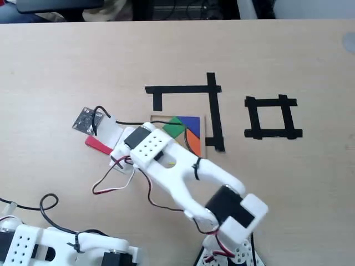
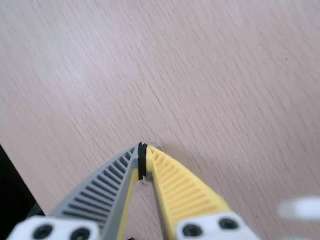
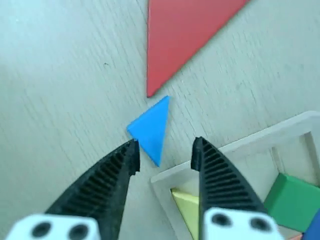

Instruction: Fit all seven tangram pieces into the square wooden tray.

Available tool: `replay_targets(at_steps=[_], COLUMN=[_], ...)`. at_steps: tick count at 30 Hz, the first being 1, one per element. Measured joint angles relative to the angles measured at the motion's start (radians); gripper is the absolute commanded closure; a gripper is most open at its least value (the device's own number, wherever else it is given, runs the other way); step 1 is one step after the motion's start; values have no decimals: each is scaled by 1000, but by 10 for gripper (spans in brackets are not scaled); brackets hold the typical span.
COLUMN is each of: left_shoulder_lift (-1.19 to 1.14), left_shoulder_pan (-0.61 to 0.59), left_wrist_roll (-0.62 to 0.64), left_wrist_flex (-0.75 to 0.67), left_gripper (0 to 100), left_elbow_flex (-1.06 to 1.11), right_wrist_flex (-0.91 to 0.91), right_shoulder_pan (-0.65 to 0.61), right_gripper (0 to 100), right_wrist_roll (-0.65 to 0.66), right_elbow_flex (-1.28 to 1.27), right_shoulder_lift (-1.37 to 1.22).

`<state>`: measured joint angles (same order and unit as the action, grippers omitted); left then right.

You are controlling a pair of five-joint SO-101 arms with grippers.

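Observation:
My right gripper [image 3: 165, 152] is open, its black fingers either side of the lower tip of a small blue triangle [image 3: 150, 127] lying flat on the table. Just beyond it lies a large red triangle [image 3: 185, 35], whose edge also pokes out beside the right arm's wrist [image 1: 145, 147] as a red piece [image 1: 99, 145]. The wooden tray [image 3: 240, 142] has a corner right by the fingers and holds a yellow piece [image 3: 187, 205] and a green piece [image 3: 292, 200]. From above, the tray [image 1: 203, 131] shows green, blue and orange pieces. My left gripper [image 2: 142, 161] is shut over bare table.
Black tape lines [image 1: 213, 111] frame the tray, and a black tape square [image 1: 272, 117] sits to its right. The left arm [image 1: 61, 244] rests at the table's near left corner. Loose cables [image 1: 116, 185] trail from the right arm's wrist.

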<state>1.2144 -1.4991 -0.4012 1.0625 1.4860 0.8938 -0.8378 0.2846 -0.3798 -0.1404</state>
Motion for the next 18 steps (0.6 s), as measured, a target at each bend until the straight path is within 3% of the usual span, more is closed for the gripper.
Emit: replay_targets(at_steps=[5,18], left_shoulder_lift=[0,0], left_shoulder_pan=[0,0], left_wrist_roll=[0,0], left_wrist_flex=[0,0], left_gripper=[970,970], left_elbow_flex=[0,0], right_wrist_flex=[-48,6], right_shoulder_pan=[-17,-38], right_gripper=[790,790], right_wrist_roll=[-63,-68], right_elbow_flex=[3,118], right_shoulder_lift=[-103,-155])
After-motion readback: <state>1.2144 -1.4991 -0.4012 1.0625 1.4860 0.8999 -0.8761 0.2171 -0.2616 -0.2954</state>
